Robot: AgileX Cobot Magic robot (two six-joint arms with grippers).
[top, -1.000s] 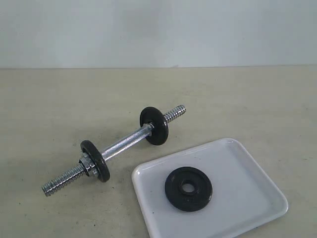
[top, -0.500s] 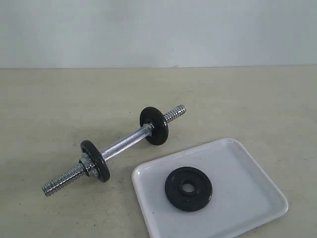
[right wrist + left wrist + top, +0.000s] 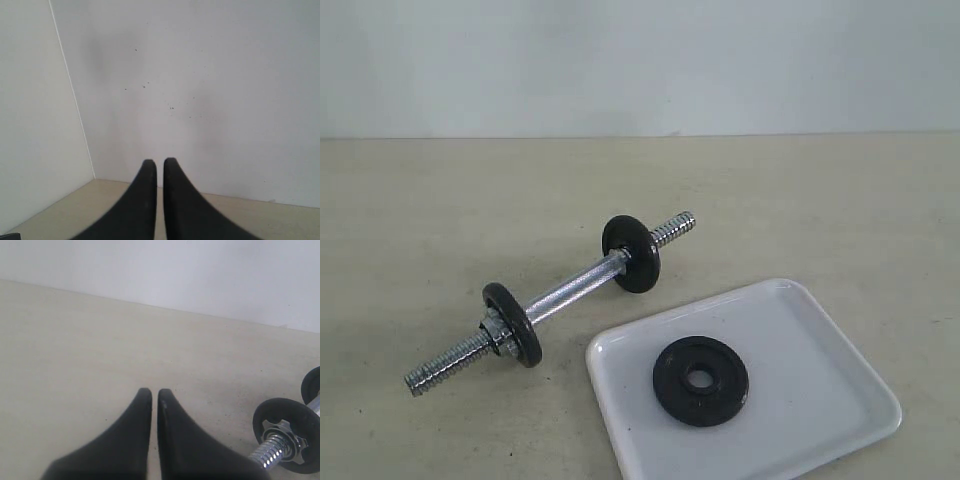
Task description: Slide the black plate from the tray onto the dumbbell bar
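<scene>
Pickup not begun: black plate [image 3: 700, 381] lies flat on tray [image 3: 820, 385]. Left gripper [image 3: 154, 392] and right gripper [image 3: 160, 162] are pressed together, empty, seemingly far off. One must open over it.

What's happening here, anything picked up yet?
Nothing is being handled. The black plate lies flat in the tray. The dumbbell bar lies on the table beside the tray, carrying a far mounted plate and a near mounted plate, with both threaded ends bare. The left end effector is shut and empty above bare table near one end of the bar. The right end effector is shut and empty too, facing a wall.
</scene>
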